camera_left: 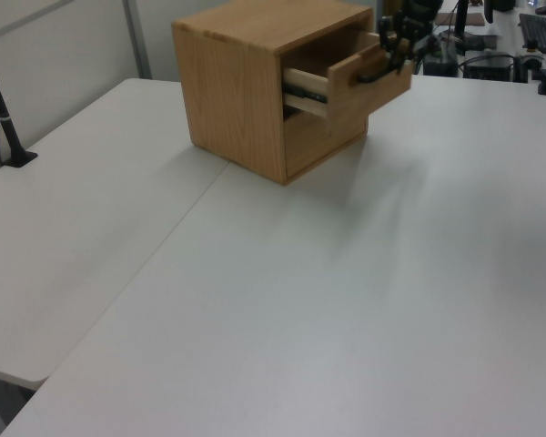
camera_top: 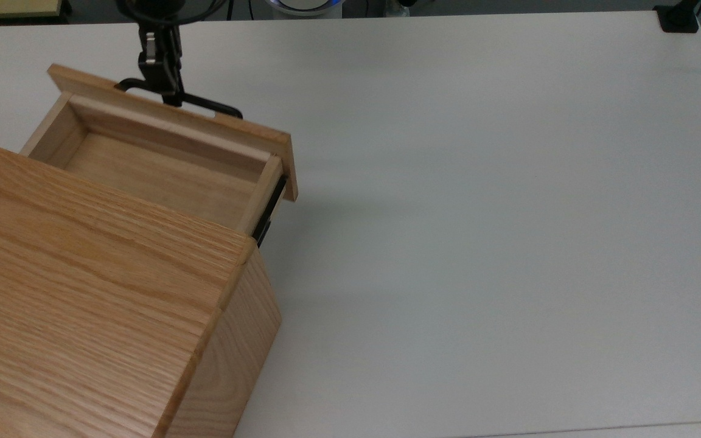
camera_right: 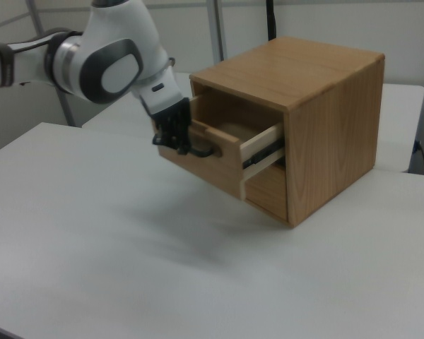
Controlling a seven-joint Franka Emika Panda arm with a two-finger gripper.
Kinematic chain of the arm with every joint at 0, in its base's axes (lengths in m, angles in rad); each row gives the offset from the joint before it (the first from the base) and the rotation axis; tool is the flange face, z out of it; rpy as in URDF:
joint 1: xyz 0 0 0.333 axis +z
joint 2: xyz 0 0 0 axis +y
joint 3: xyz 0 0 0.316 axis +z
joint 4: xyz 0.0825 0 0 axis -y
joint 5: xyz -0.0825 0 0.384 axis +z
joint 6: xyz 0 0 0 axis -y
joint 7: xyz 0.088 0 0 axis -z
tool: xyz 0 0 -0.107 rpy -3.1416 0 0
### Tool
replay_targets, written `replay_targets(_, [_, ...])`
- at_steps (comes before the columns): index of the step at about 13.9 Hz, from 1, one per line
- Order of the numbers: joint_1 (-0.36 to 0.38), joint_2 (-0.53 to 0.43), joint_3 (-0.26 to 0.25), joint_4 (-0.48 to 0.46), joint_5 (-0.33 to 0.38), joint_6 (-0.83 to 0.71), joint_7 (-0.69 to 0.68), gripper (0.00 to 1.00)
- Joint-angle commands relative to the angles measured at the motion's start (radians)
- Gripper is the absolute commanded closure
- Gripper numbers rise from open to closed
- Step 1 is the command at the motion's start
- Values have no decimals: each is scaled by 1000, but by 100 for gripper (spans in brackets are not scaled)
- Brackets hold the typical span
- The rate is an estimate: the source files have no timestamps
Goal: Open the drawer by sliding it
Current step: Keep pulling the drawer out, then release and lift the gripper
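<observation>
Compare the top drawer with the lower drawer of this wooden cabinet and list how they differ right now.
The top drawer is slid well out of the cabinet; the lower drawer sits flush and shut. The top drawer shows its empty inside and a black side rail; the lower drawer shows just part of its front. The pincer grips the top drawer's handle; nothing touches the lower drawer. Both share the same oak grain.

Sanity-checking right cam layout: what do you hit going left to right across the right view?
Arm → gripper on the black bar handle → pulled-out drawer → cabinet.
</observation>
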Motion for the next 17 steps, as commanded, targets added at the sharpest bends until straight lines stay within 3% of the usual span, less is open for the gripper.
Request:
replay_targets(1, [57,-155,11,-165,1,-38,-124,100])
replay_targets(8, [142,-321,8,-330,-33,-71,-123,98])
replay_targets(11, [143,-337,8,-328,-42,-125,-123,87])
replay_targets(12, [143,-337,6,-325,-42,-131,-123,69])
replay_targets(13, [143,-335,3,-312,-42,-139,-123,40])
replay_targets(14, [143,-334,0,-292,-42,-156,-123,0])
replay_targets(17, [142,-317,-3,-165,-68,-243,-127,0])
